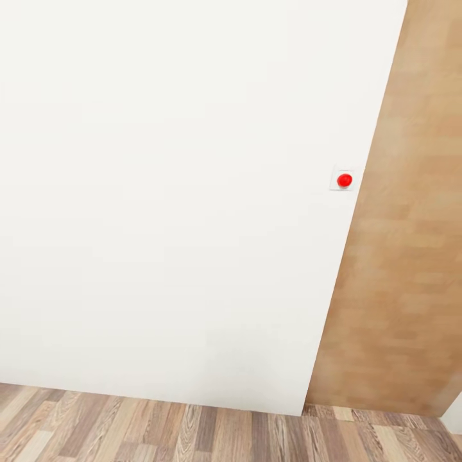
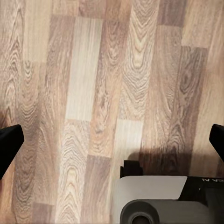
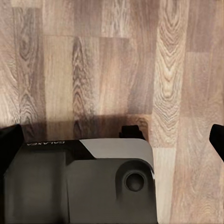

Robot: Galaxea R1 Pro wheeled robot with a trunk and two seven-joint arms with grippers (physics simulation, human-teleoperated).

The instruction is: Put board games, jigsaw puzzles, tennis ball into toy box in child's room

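None of the toys, the toy box, the table or the bed is in view. In the left wrist view my left gripper (image 2: pixel 112 140) points down at the wooden floor, its two black fingertips (image 2: pixel 9 142) far apart at the picture's edges, open and empty. My right gripper (image 3: pixel 112 140) in the right wrist view is likewise open over the floor, with nothing between its black fingertips (image 3: pixel 218 140).
The head view faces a white wall (image 1: pixel 167 192) close ahead, with a red button on a small white plate (image 1: pixel 344 180). A light wooden door or panel (image 1: pixel 398 256) stands to its right. Wood-plank floor (image 1: pixel 192 433) runs below. The robot's grey base (image 3: pixel 93 182) shows under both grippers.
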